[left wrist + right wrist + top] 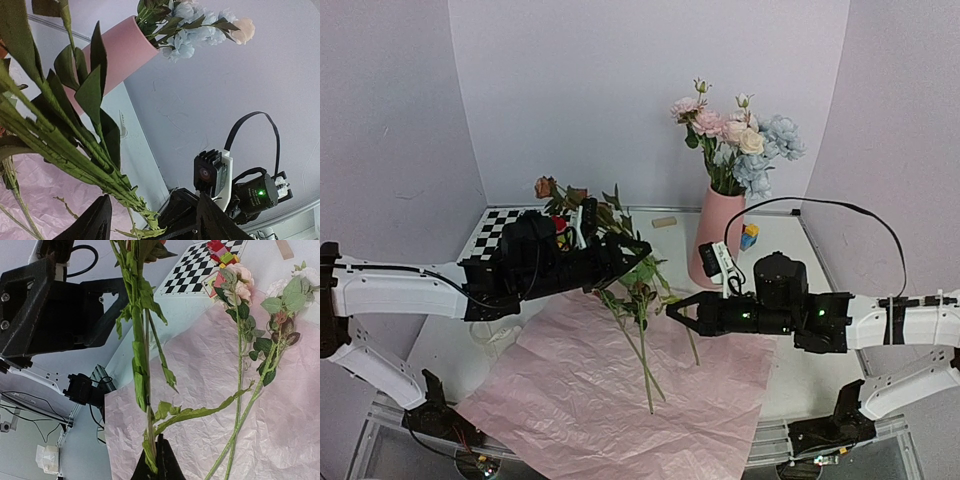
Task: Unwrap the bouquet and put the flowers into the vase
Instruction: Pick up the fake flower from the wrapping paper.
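A long green-stemmed flower (pixel 642 272) with rusty brown blooms (pixel 546 187) hangs above the table between both arms. My right gripper (pixel 672 308) (pixel 157 461) is shut on the lower end of its stem (pixel 141 365). My left gripper (pixel 634 256) (pixel 155 222) stands open around the leafy stems (pixel 75 150), with its fingers (pixel 95 222) apart and not touching them. The pink vase (pixel 718 240) (pixel 120 50) stands at the back right, holding pink, cream and light blue flowers (pixel 740 135) (pixel 200 30). More stems (pixel 642 350) (pixel 240 390) lie on the opened pink paper (pixel 600 420) (pixel 295 415).
A checkerboard mat (pixel 492 232) (pixel 195 270) lies at the back left, with small toy blocks (pixel 222 252) by it. Right of the vase are more toy blocks (pixel 750 237), and a small wooden piece (pixel 663 222) lies near the back wall.
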